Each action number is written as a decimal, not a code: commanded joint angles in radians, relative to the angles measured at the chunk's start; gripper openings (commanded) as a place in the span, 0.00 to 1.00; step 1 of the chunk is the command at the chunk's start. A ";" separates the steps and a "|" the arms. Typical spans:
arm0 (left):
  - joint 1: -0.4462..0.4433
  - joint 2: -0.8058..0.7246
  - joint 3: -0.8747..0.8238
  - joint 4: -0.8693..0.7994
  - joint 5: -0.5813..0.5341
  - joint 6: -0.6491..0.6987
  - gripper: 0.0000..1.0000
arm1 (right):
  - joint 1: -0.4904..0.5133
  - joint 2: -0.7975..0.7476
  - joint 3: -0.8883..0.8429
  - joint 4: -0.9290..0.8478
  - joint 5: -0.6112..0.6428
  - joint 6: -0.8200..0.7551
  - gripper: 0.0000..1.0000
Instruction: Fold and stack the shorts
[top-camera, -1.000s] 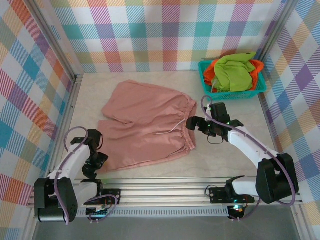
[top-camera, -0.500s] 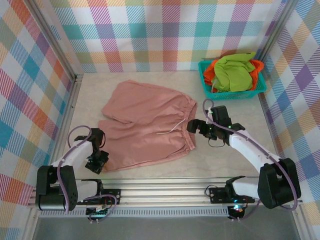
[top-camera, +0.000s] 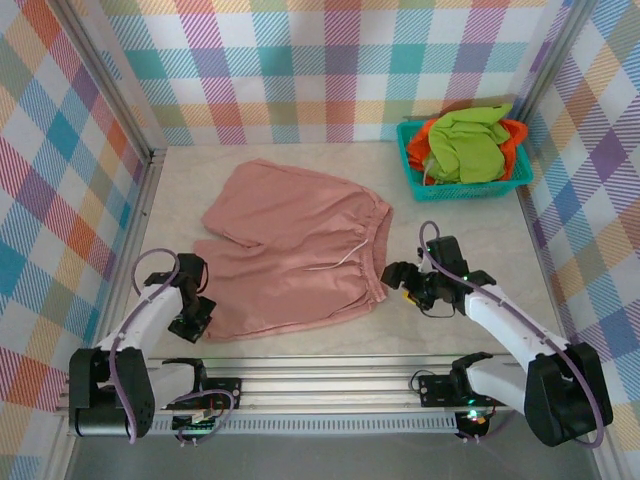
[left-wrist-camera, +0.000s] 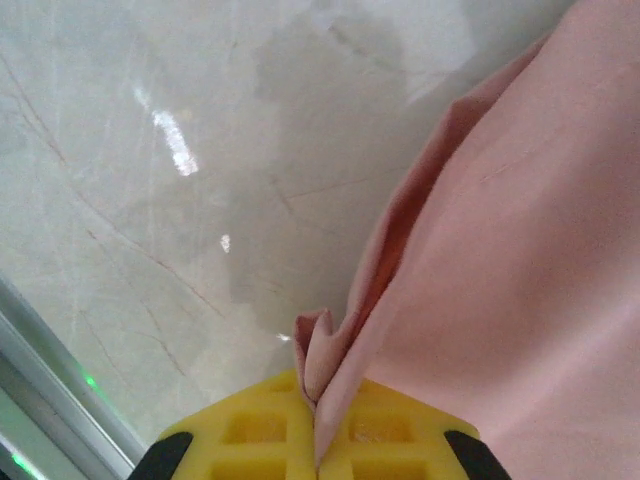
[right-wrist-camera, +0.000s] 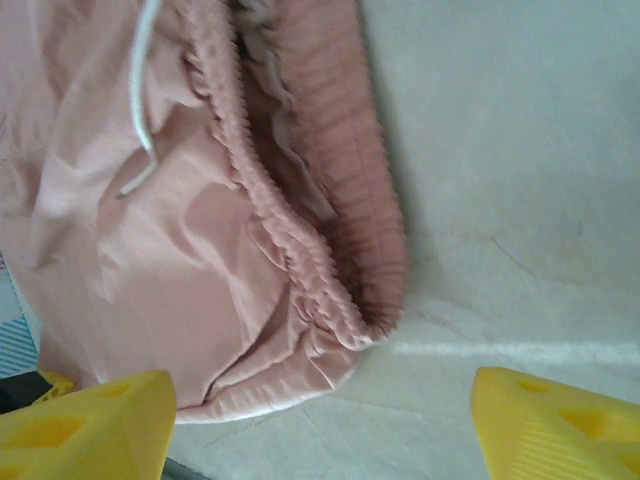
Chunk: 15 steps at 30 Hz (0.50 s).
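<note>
Pink shorts (top-camera: 295, 255) lie flat on the table (top-camera: 470, 240), long axis left to right, leg hems pointing left and waistband right. Left pincer (top-camera: 196, 323) is clenched on the near hem corner. Right pincer (top-camera: 397, 283), fingers spread, straddles the near waistband corner. Green shorts (top-camera: 465, 145) and orange shorts (top-camera: 424, 135) fill the basket (top-camera: 520, 176), far right.

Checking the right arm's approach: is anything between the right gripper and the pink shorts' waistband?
Nothing visible. The right gripper stands open astride the pink shorts at their waistband corner, with the table beneath.
</note>
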 joint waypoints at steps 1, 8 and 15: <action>-0.001 -0.025 0.021 -0.006 -0.017 0.022 0.00 | 0.030 -0.019 -0.024 -0.005 -0.031 0.108 0.74; -0.001 -0.026 -0.004 0.028 0.012 0.031 0.00 | 0.123 0.078 -0.024 0.085 -0.008 0.192 0.66; -0.001 -0.031 -0.004 0.039 0.011 0.051 0.00 | 0.145 0.170 0.013 0.129 0.042 0.207 0.57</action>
